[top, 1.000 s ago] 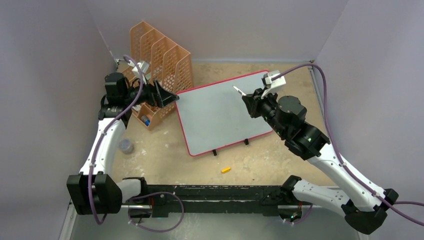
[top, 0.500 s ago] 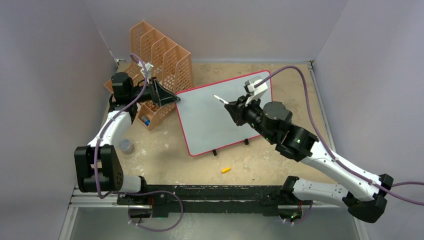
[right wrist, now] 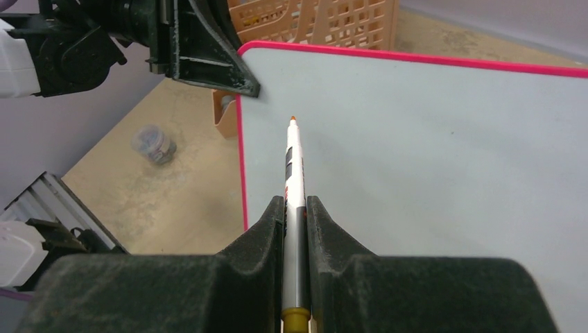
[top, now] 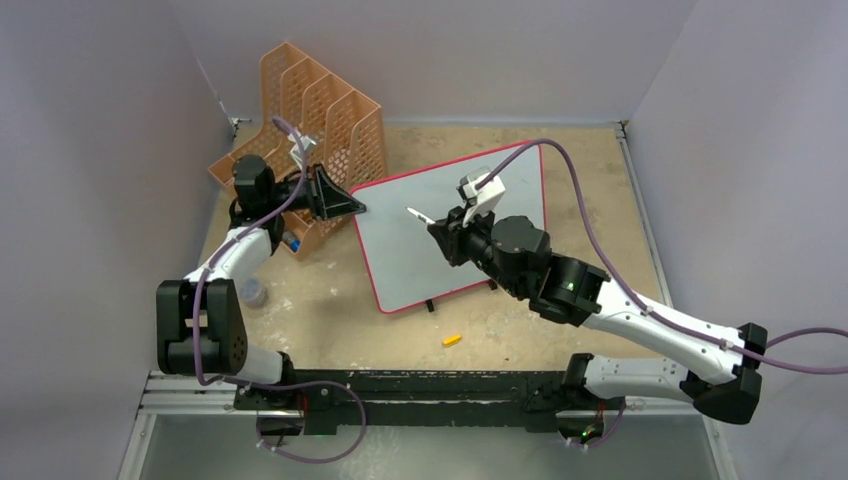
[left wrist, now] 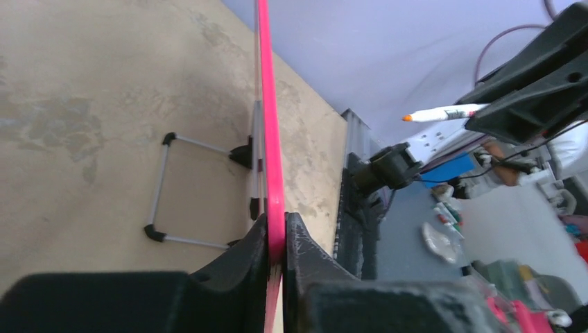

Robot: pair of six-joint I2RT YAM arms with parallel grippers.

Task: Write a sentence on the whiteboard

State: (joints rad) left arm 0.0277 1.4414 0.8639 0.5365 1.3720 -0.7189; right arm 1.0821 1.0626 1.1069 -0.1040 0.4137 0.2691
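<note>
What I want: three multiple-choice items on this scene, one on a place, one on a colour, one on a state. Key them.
1. Where does the left gripper clamp the whiteboard?
A) at the corner by the orange file rack
B) at its black feet
C) at the corner farthest from the rack

2. The tip of the marker is:
A) blue
B) orange
C) black

3. The right gripper is:
A) open and empty
B) shut on the marker
C) shut on the whiteboard

Key: 1 A, the top view shows the gripper on that corner. 2 B, the right wrist view shows an orange tip. 3 B, the gripper presses the barrel from both sides.
</note>
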